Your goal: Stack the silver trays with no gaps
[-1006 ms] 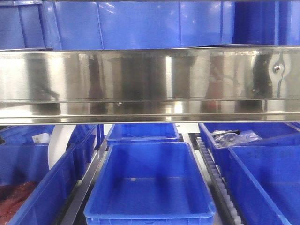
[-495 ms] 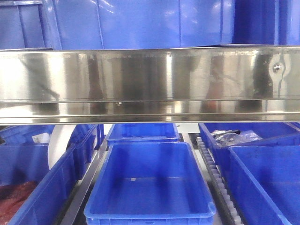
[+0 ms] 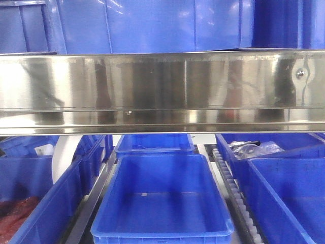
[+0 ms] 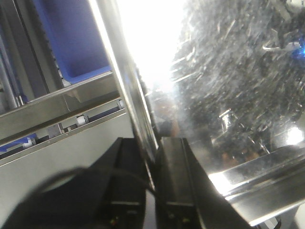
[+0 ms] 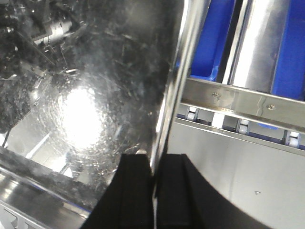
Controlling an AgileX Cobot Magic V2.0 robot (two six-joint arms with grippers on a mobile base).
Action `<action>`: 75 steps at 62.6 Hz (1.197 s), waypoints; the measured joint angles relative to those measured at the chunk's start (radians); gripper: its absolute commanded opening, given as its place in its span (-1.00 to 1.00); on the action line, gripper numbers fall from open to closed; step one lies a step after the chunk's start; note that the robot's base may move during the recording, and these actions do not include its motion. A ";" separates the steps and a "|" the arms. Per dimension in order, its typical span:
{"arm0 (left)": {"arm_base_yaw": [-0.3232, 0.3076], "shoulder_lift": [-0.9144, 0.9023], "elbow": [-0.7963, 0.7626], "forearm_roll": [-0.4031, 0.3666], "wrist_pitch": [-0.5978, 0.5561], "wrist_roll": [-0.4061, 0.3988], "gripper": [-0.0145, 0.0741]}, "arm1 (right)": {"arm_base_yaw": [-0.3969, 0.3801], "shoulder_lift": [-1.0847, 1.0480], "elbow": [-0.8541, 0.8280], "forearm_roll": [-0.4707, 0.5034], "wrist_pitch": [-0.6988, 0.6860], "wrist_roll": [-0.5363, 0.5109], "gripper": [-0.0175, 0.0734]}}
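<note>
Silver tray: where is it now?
The silver tray shows in both wrist views, rims pinched by the left gripper and right gripper, before the roller shelf of blue bins.

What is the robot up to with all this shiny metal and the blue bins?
Both arms are gripping a silver tray by its thin rim. The left tool is shut on one edge and the right tool is shut on an edge too, probably of the same tray. Blue bins sit on the rack below a steel shelf rail. No stack of trays is in view.
</note>
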 measured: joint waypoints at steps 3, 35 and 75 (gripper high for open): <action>0.000 0.000 0.000 0.000 0.000 0.000 -0.77 | 0.000 0.000 0.000 0.000 0.000 -0.001 -0.49; 0.000 0.000 0.000 0.000 0.000 0.000 -0.77 | 0.000 0.000 0.000 0.000 0.000 -0.002 -0.49; 0.000 0.000 0.000 -0.002 0.000 0.000 -0.77 | 0.000 0.000 0.000 0.000 0.000 -0.002 -0.49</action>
